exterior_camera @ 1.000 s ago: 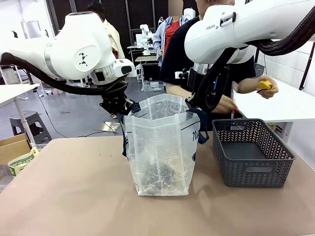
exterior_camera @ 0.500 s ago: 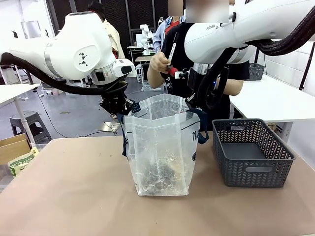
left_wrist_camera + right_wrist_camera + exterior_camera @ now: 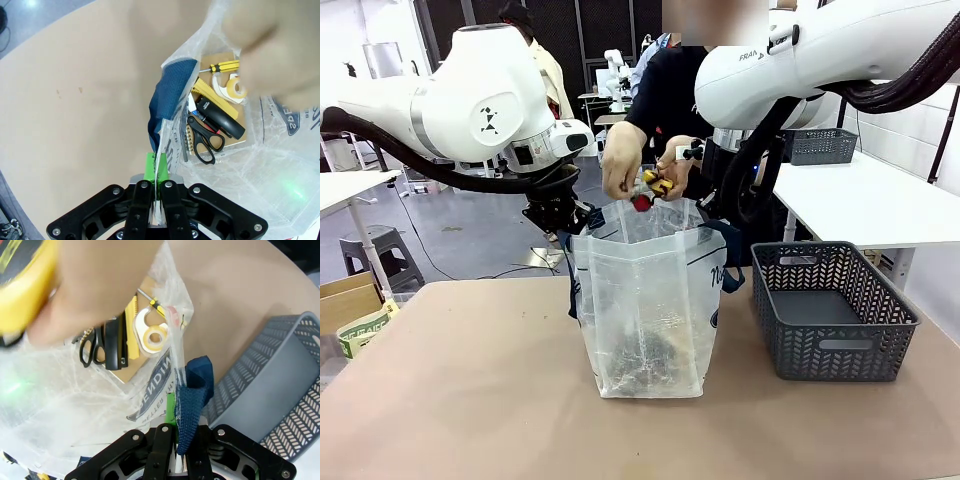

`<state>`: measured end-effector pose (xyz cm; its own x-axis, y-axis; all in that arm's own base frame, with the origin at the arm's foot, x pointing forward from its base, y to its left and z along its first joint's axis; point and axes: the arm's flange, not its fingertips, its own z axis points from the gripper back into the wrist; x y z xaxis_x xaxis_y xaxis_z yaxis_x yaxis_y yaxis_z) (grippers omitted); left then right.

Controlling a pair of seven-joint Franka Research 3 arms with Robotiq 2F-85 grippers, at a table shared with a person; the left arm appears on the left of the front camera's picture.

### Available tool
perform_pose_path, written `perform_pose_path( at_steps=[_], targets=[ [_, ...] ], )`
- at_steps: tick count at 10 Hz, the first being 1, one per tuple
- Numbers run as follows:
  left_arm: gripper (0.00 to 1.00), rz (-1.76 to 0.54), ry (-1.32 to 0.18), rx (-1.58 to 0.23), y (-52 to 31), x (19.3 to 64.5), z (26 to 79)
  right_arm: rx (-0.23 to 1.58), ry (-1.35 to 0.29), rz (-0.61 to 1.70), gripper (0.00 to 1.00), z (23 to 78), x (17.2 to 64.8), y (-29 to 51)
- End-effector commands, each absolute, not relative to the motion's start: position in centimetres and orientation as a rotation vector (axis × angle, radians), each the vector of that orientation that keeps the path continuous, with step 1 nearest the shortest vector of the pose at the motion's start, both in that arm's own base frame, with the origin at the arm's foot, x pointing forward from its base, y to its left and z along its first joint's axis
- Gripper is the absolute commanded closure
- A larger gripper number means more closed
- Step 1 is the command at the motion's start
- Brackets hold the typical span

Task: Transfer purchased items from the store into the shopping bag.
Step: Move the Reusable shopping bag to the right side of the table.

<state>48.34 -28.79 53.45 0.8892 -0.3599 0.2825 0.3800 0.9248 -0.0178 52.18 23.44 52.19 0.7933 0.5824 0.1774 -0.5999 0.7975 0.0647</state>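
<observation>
Since the earlier frame, the person's hands (image 3: 638,178) have come down to the mouth of the shopping bag (image 3: 650,320), carrying yellow and red items (image 3: 648,188). Both the left claw (image 3: 156,170) and the right claw (image 3: 176,412) are clamped on opposite bag rims, holding it open beside the store (image 3: 830,340); loading appears near its end, so the next move calls for a steady hold. Bag and store stand on a brown bench (image 3: 460,390) in a workshop.

We count one shopping bag (image 3: 650,300) and one basket (image 3: 835,310). Inside the bag we count one pair of scissors (image 3: 199,132), one tape roll (image 3: 230,93), one screwdriver (image 3: 225,65), one spiral notebook, one long yellow item and one black item (image 3: 220,117), possibly a stapler.
</observation>
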Motion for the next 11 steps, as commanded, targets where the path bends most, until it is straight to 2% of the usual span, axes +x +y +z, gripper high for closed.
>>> perform_pose_path(
  at_steps=[1,11],
  targets=[
    [1.00,-0.384,-0.279,-0.073,-28.79,48.34,53.44,0.120,-0.153,0.638,1.00,52.25,52.20,23.44],
    [1.00,-0.384,-0.279,-0.073,-28.79,48.34,53.44,0.120,-0.153,0.638,1.00,52.25,52.20,23.44]
  ],
)
